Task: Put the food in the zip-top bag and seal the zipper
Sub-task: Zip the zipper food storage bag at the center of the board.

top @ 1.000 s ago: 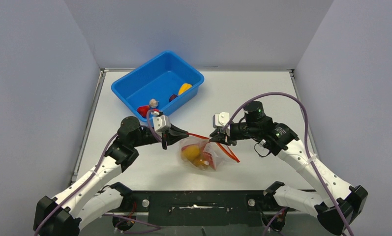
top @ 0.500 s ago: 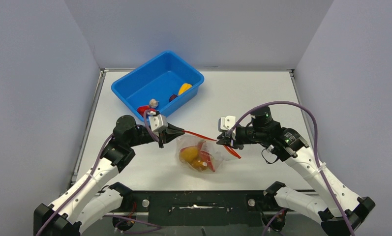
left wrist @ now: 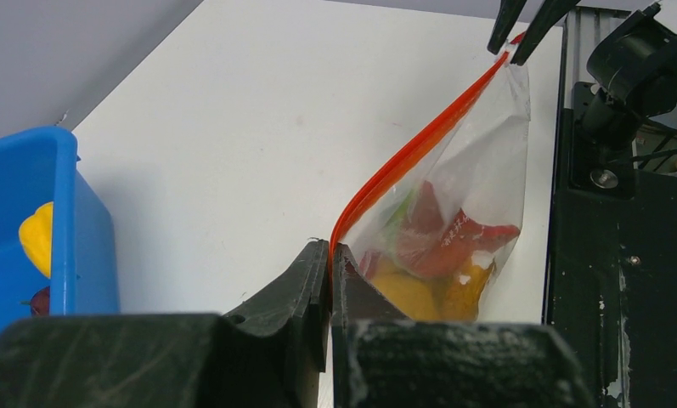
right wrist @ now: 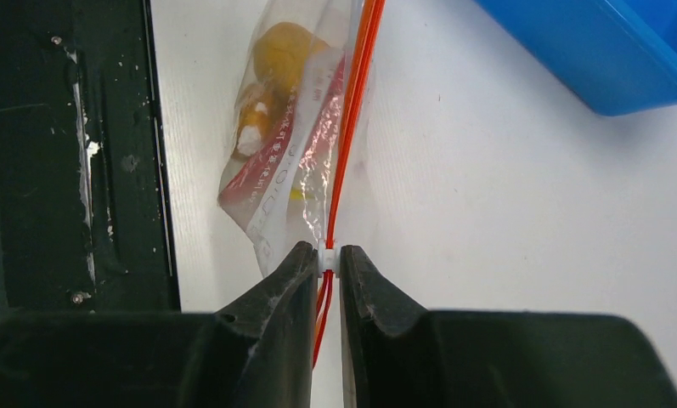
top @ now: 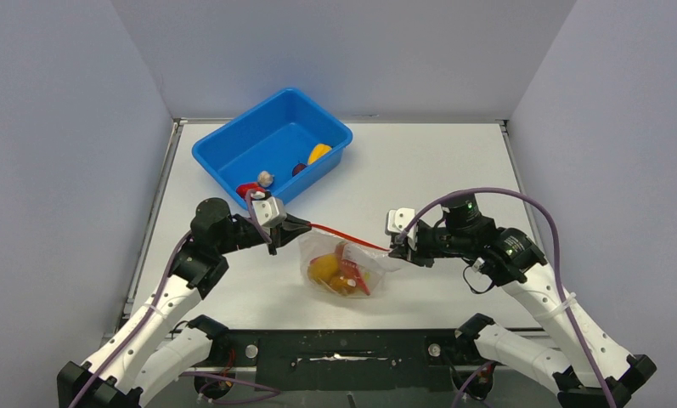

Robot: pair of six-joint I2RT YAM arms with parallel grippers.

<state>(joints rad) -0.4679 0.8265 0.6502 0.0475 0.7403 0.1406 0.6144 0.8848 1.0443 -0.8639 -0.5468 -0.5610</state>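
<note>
The clear zip-top bag [top: 345,270] hangs between both grippers over the table, with yellow, orange and red food [top: 335,272] inside it. Its red-orange zipper [top: 352,238] is stretched taut between them. My left gripper [top: 305,226] is shut on the zipper's left end [left wrist: 341,229]. My right gripper [top: 397,248] is shut on the small white slider [right wrist: 328,257] near the zipper's right end, where the two red strips [right wrist: 356,110] run together. The left wrist view shows the bag [left wrist: 488,161] and the food [left wrist: 441,255] just beyond my left gripper [left wrist: 330,251].
A blue tub [top: 224,144] stands at the back left and holds a yellow piece [top: 319,153], a red piece [top: 250,189], a pale piece [top: 266,178] and a dark one [top: 299,169]. The tub's wall [left wrist: 80,246] is close on the left. The black base rail [top: 343,348] runs along the near edge.
My right gripper has slid to the right along the zipper towards its end. My left gripper has drawn back to the left, and the strip has pulled straighter.
</note>
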